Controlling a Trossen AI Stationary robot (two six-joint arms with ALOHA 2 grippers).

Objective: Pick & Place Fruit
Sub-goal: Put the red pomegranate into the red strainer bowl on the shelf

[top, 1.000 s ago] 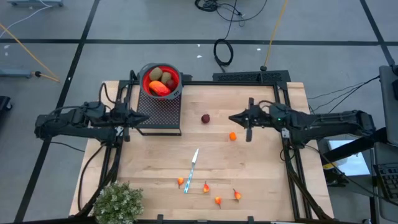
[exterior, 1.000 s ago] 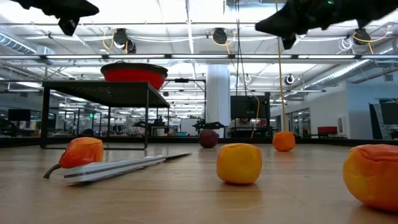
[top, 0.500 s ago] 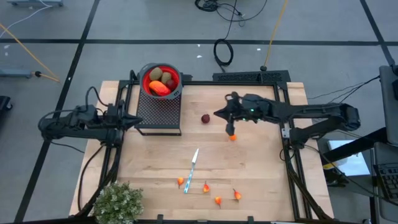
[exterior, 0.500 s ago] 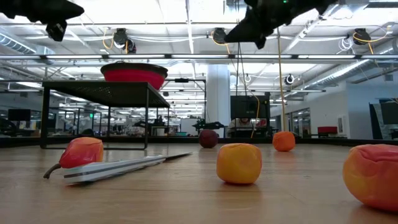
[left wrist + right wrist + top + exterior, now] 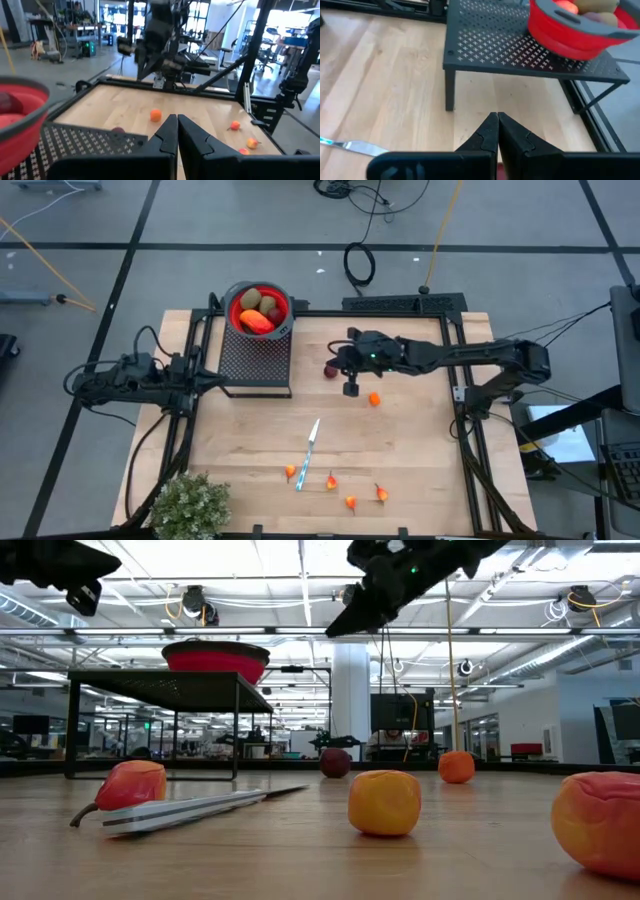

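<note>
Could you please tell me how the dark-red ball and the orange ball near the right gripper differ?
The dark-red ball is darker and looks slightly larger than the orange ball. It lies nearer the black mesh stand, partly under the right gripper, while the orange ball lies just clear of it. Both are round and rest loose on the table.

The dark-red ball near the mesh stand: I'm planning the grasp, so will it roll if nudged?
The small dark-red ball looks round and sits free on the flat wooden table, so it would probably roll. It seems light, so the right tool might knock it away.
</note>
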